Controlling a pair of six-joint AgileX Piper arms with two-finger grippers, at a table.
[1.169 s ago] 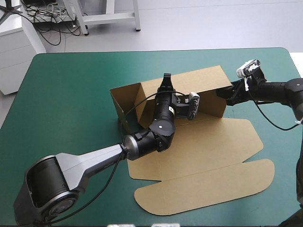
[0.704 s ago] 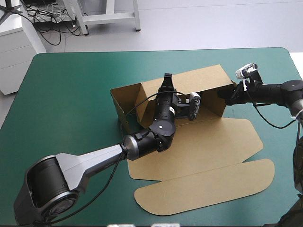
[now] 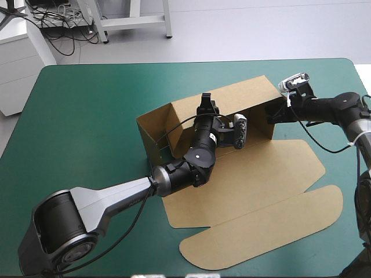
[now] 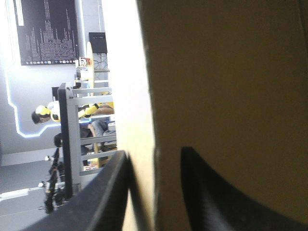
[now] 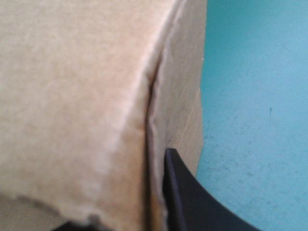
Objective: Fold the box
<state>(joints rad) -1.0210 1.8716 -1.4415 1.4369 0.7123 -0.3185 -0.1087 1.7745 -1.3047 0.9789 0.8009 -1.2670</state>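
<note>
Brown box: swung slightly since earlier, lid flap now lower right.
Left gripper: opening at back wall, centre.
Right gripper: pinching end wall, upper right.
Meaning: walls raised, tucking pending.

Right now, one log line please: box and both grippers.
box: walls raised, lid flat | left gripper: opening at box, back wall | right gripper: shut on box, right end

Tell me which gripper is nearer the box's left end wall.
Left. The left gripper is opening at the box's back wall, left of its middle; the right gripper pinches the opposite end.
</note>
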